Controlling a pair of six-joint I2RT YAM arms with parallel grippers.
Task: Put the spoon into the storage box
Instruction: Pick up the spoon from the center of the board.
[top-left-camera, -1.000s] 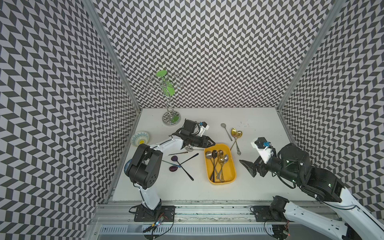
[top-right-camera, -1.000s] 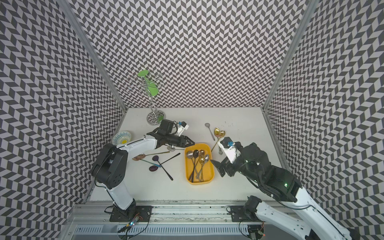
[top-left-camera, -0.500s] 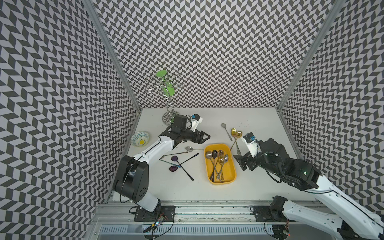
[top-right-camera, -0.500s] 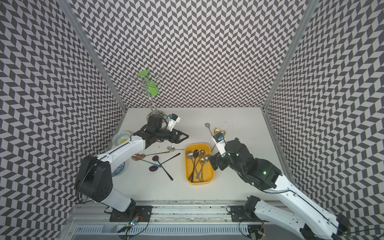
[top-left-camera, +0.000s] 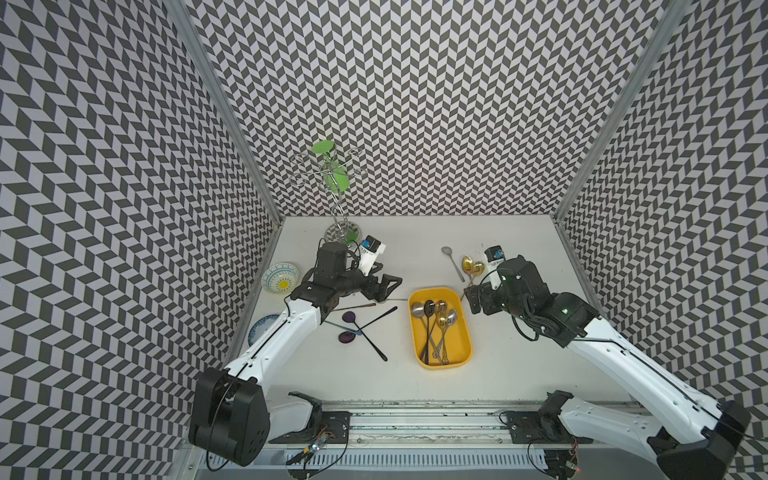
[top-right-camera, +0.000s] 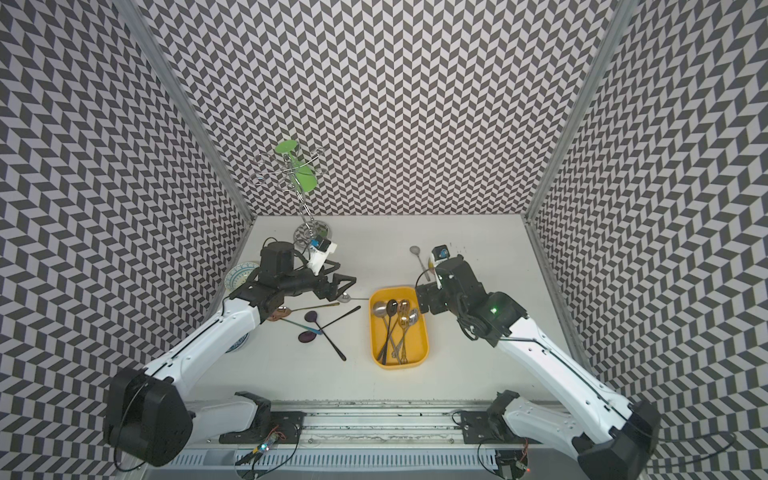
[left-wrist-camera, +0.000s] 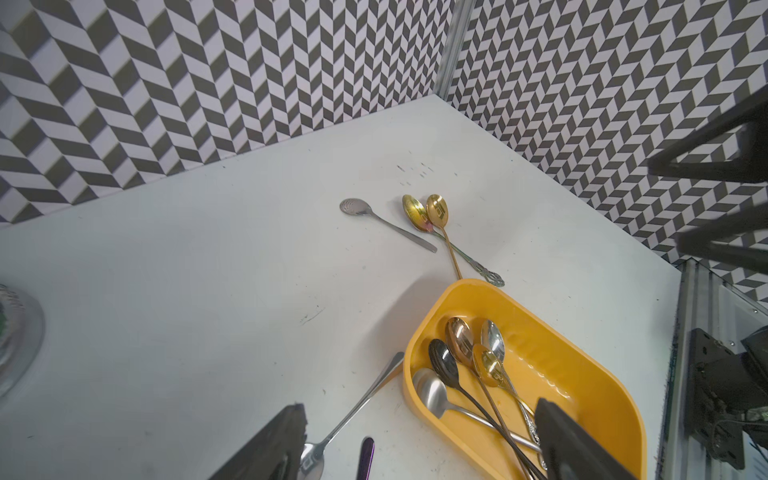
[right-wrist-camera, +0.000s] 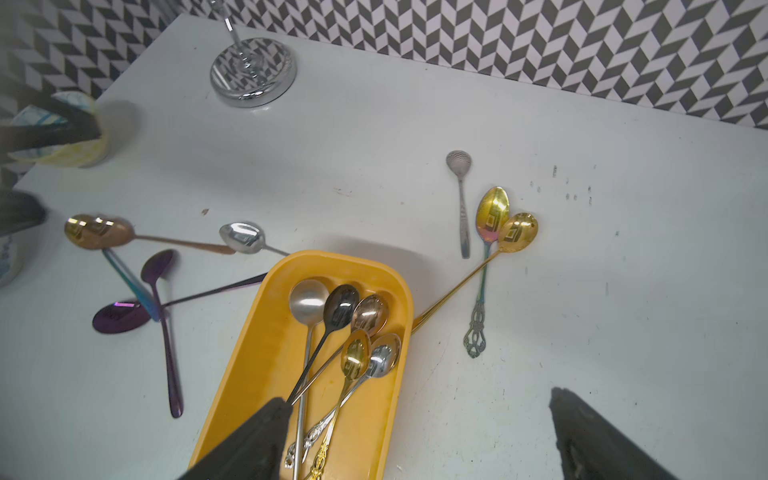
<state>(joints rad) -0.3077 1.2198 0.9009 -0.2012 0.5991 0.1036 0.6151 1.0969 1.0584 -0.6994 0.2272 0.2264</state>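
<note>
Gripper on the left arm (left-wrist-camera: 419, 403) first: its jaws are spread wide with nothing between them, and it hangs high over the surface (top-left-camera: 415, 249) just left of the storage box (top-left-camera: 457, 345). Under it a silver spoon (left-wrist-camera: 353, 411) lies flat, bowl to the left and handle tip just beside the box's far left corner. I judge the wide spread is there to straddle that thin handle, since a flat spoon leaves little to pinch.

Nearer and further left, a crossed heap of purple spoons (top-left-camera: 351, 318) and a copper spoon (right-wrist-camera: 97, 230) wait on the surface. I would leave them for now, because they overlap.

The yellow box sits mid-surface, long side running near to far, and five spoons already lie in it with their bowls at the far end.

On the right, the other gripper (right-wrist-camera: 417, 397) is also spread wide and empty, hovering over the box's far right corner. Beyond it, a long gold spoon (right-wrist-camera: 517, 230) rests with its handle end against that corner and crosses a green-handled spoon (right-wrist-camera: 492, 208). A small grey spoon (right-wrist-camera: 459, 160) lies just to their left. I take that arm to be placed for those three.
</note>
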